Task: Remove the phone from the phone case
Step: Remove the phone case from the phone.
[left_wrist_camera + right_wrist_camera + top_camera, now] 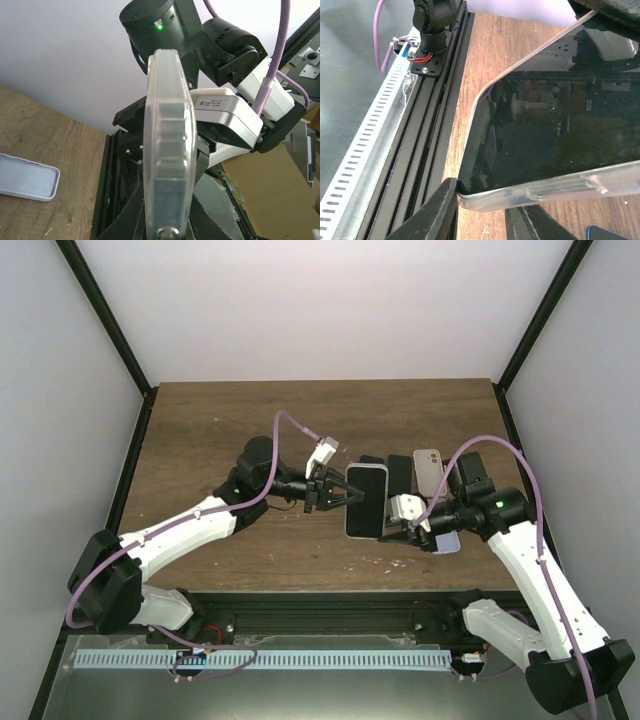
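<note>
While the phone [560, 140] is sitting inside its clear phone case [167, 150] above the table [220, 430], left gripper [338, 493] and right gripper [408, 528] are both clamping the case's edges.

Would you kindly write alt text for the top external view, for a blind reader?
Two robot arms grip a cased phone over a wooden table: left end effector at its left edge, right end effector at its near right corner. More phones or cases lie behind.
</note>
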Robot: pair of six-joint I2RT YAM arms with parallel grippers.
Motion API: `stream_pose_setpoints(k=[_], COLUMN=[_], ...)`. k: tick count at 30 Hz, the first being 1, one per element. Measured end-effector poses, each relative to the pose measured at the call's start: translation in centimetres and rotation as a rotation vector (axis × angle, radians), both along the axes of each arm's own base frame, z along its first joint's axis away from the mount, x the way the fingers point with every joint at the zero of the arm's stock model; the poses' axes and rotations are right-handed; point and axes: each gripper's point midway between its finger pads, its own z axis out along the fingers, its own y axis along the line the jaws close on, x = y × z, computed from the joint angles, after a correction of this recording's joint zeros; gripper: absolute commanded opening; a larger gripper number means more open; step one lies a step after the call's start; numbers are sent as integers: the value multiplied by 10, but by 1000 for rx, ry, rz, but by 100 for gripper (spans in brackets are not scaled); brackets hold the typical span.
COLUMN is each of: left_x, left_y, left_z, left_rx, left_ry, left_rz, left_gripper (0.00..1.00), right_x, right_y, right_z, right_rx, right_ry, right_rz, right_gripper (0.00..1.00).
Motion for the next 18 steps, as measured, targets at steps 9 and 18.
stream_pose_setpoints(k=[9, 18], left_x=[5, 21], left_y=[8, 14], left_z=[3, -14], left_rx=[1, 40], left_ry=[-28, 12], left_rz=[40, 119], left_gripper=[0, 0], right_x=[17, 37], right_y=[6, 12], right_z=[-3, -17], right_rx=[0, -12], right_ry=[-21, 15], right_rz=[-21, -44], right_gripper=[22, 33])
